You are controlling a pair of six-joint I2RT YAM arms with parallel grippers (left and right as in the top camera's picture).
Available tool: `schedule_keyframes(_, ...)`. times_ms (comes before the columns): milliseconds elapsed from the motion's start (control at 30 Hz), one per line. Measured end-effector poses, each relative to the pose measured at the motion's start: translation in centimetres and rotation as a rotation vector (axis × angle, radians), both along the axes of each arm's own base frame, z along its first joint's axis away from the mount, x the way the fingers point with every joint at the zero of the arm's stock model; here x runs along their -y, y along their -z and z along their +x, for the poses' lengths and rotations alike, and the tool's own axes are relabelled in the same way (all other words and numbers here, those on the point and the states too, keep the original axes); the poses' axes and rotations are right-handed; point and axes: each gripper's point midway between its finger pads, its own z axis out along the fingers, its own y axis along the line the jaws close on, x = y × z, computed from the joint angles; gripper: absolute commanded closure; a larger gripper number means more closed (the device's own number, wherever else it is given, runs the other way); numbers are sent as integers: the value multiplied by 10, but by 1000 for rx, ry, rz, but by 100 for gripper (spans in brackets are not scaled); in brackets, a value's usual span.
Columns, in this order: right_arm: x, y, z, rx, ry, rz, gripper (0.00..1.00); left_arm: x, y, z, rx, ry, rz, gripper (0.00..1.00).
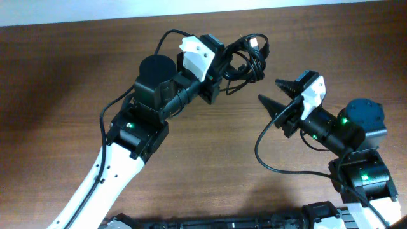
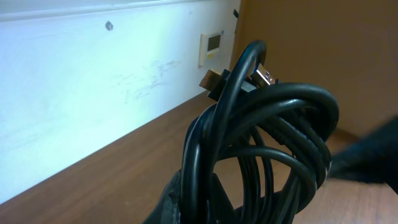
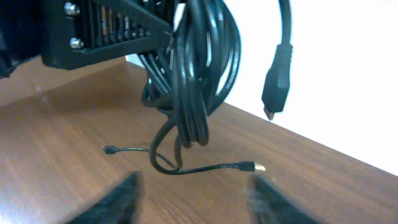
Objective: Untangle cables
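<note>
**Brown table (image 1: 210, 165), cables (image 1: 249, 58) hanging in one claw**

A white wall (image 2: 93, 93) with a small panel (image 2: 213, 46) backs the table. The left gripper (image 1: 222, 65) is clamped on the coiled cables near the far edge. Just beside them, the right gripper (image 1: 268, 89) gapes empty. Only the right wrist view shows a dangling plug (image 3: 277, 81) and a thin cord (image 3: 186, 168) hanging above the wood.

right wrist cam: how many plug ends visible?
3: large plug hanging upper right; small plug low left; gold-tipped plug low centre. More may be hidden in the bundle.
</note>
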Motion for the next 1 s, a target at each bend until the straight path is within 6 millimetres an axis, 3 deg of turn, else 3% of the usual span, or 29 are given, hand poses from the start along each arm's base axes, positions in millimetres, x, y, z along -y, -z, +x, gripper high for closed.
schedule_keyframes(300, 3, -29, 6, 158, 18, -16, 56, 7, -7, -7, 15, 56, -25, 100)
schedule_keyframes(433, 2, -30, 6, 163, 16, -19, 88, 14, -13, -16, 21, 121, -51, 100)
schedule_keyframes(467, 2, -29, 6, 163, 12, -20, 91, 14, -13, -17, 20, 129, -54, 100)
schedule_keyframes(1000, -4, -26, 0, 132, -32, 4, 96, 26, -18, -28, 33, 163, -68, 100)
